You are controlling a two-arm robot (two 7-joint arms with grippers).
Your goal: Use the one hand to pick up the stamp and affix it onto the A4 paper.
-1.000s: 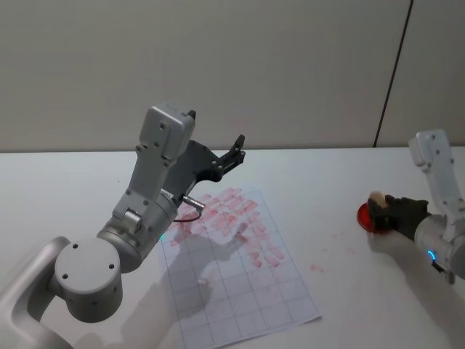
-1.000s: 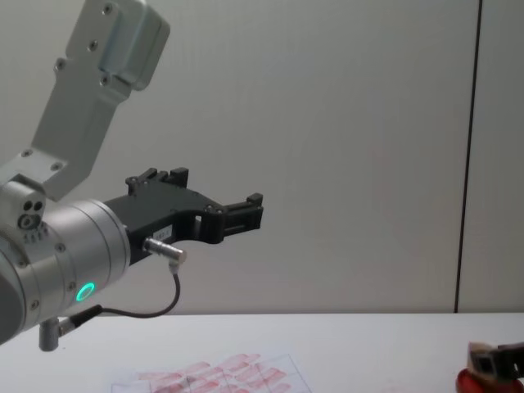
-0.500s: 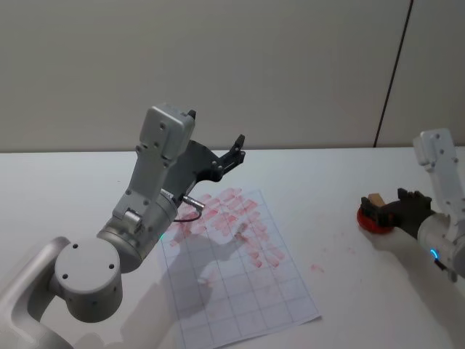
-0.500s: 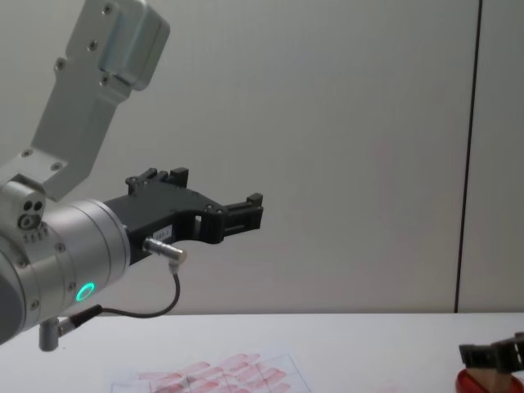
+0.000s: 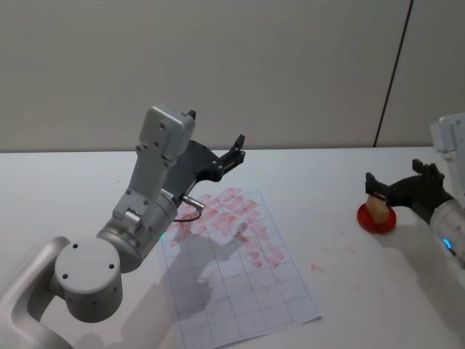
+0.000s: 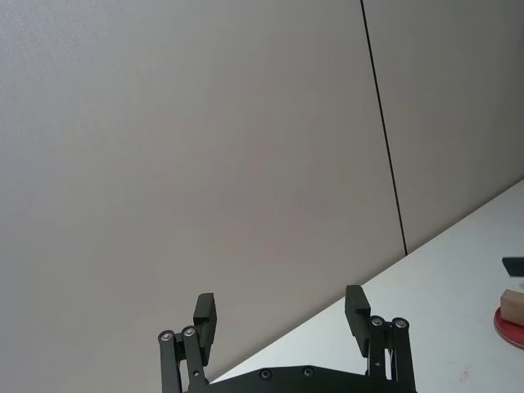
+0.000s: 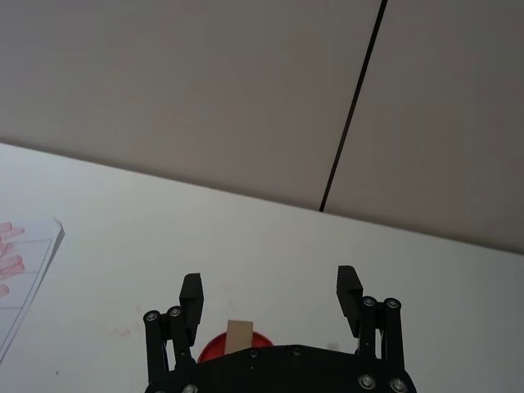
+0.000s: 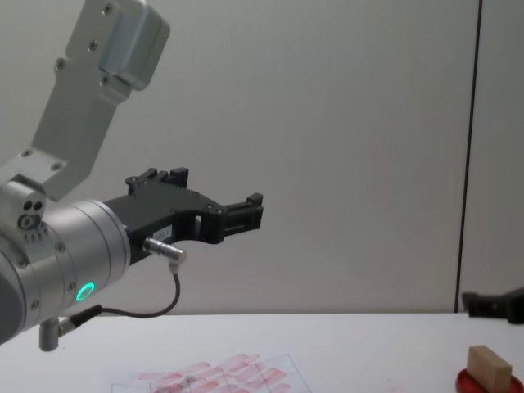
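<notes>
Head view, near to far: left arm's big silver body (image 5: pixel 138 225) sits low in front, its left gripper (image 5: pixel 234 150) raised over the far edge of the A4 paper (image 5: pixel 240 269), fingers spread wide, holding nothing, looks parked. A4 paper lies flat on the white table (image 5: pixel 327 189), red marks crowd its far half, near grid rows mostly blank. Off to the right and well apart from the sheet, the stamp (image 5: pixel 375 207) stands upright on the round red ink pad (image 5: pixel 376 219). Right gripper (image 5: pixel 396 183) is rising just above it, fingers open wide, empty; not touching the block as far as I can tell, chest view cuts off most of the gripper. Right wrist view shows the stamp (image 7: pixel 239 335) left of the midline between the fingers, closer to one pad. Judgement: step is the retreat after letting go of the stamp. Leave the stamp on the ink pad, keep drawing the open right gripper up and away.
</notes>
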